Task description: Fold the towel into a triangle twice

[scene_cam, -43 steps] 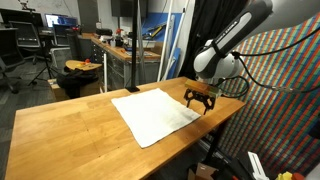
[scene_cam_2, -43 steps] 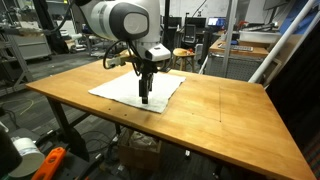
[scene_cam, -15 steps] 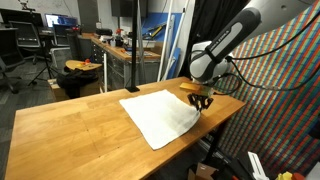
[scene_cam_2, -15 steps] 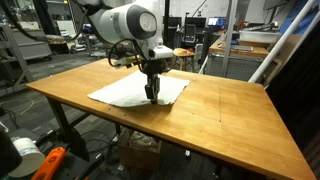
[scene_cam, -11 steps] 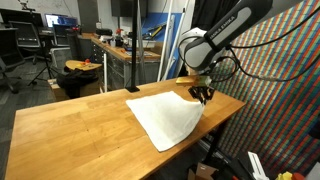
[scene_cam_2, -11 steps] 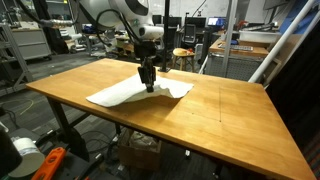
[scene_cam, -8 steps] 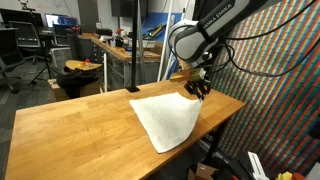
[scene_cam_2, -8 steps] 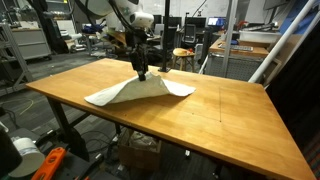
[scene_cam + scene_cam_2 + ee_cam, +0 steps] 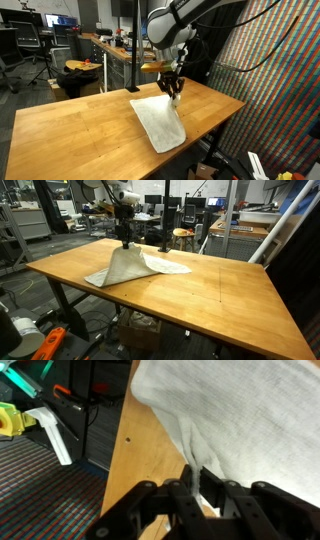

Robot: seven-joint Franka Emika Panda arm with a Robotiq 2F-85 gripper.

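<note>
A white towel [image 9: 160, 122] lies on the wooden table [image 9: 70, 130], with one corner lifted off the surface. My gripper [image 9: 175, 96] is shut on that raised corner and holds it above the table. In an exterior view the gripper [image 9: 126, 243] hangs over the far part of the towel [image 9: 125, 270], which rises in a tent up to it. The wrist view shows the fingers [image 9: 182, 488] pinched on the cloth edge, with the towel [image 9: 240, 410] spread beyond them and the bare table [image 9: 145, 455] beside it.
The table's edge [image 9: 215, 125] drops off near a colourful patterned wall [image 9: 285, 90]. A stool [image 9: 82, 66] and workbenches stand behind the table. Tools [image 9: 20, 420] lie on a dark surface beside the table.
The gripper has carried the held corner up and back across the table, away from the edge by the patterned wall. The towel has been pulled up and partly over itself.
</note>
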